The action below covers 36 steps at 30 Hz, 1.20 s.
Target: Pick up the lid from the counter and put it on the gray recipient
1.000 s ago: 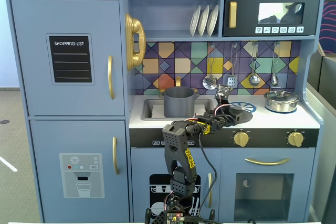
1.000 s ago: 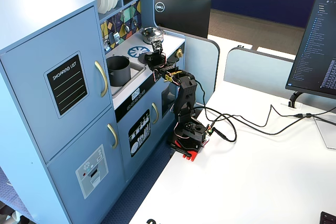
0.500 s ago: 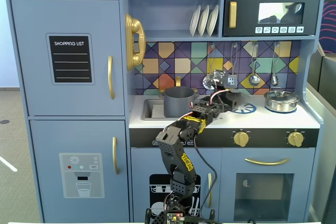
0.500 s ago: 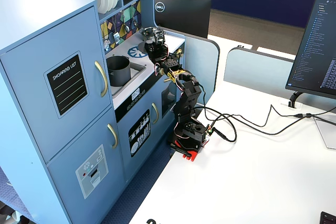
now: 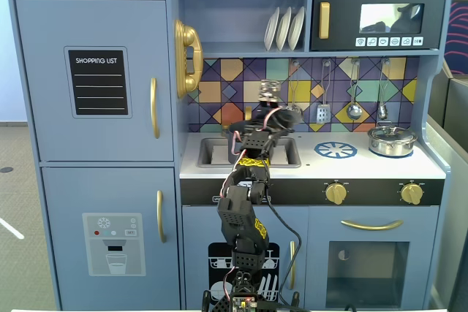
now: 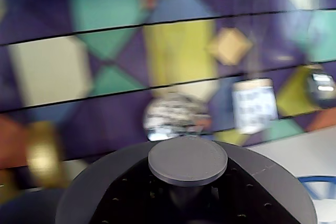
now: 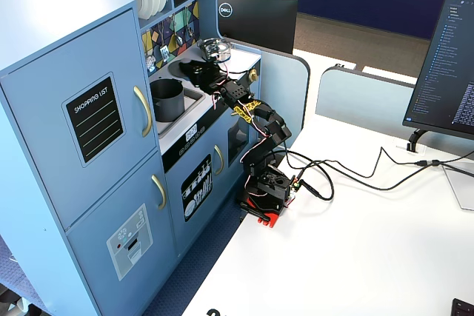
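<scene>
The lid (image 6: 187, 159) fills the wrist view's lower edge, knob up, clamped in the gripper (image 7: 198, 72) above the counter beside the sink. The gray recipient (image 7: 167, 100) stands in the sink. The arm (image 5: 245, 202) reaches up, folded forward over the counter edge.

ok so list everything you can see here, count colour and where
lid: 1, dark gray, held at the gripper, close under the wrist camera
gray recipient: 1, dark gray, in the sink
silver pot: 1, shiny, lidded, on the right of the counter in a fixed view
plates: 3, white, upper shelf
hanging utensils: several, silver, on the tiled backsplash
toy phone: 1, gold, side of the fridge cabinet
monitors: 2, black, one on the white desk, one behind the kitchen
arm: 1, black, reaching from the desk to the counter
gripper: 1, black, shut on the lid
</scene>
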Each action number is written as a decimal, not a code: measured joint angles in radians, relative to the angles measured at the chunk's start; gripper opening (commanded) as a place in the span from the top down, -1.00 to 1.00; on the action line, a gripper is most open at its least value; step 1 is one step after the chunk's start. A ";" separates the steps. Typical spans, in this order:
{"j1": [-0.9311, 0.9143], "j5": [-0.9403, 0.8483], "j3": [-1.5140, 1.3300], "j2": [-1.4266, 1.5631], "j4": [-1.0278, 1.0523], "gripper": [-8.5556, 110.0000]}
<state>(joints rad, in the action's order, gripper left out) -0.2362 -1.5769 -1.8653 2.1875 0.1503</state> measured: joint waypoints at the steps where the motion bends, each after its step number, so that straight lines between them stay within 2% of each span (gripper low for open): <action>1: 0.020 -0.005 0.000 0.000 0.006 0.86; 13: 0.170 -0.038 0.000 -0.005 0.011 0.86; 36: 0.201 -0.038 -0.002 -0.124 -0.003 0.86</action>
<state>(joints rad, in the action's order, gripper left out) -0.0353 -1.6153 -1.8669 2.0632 0.1473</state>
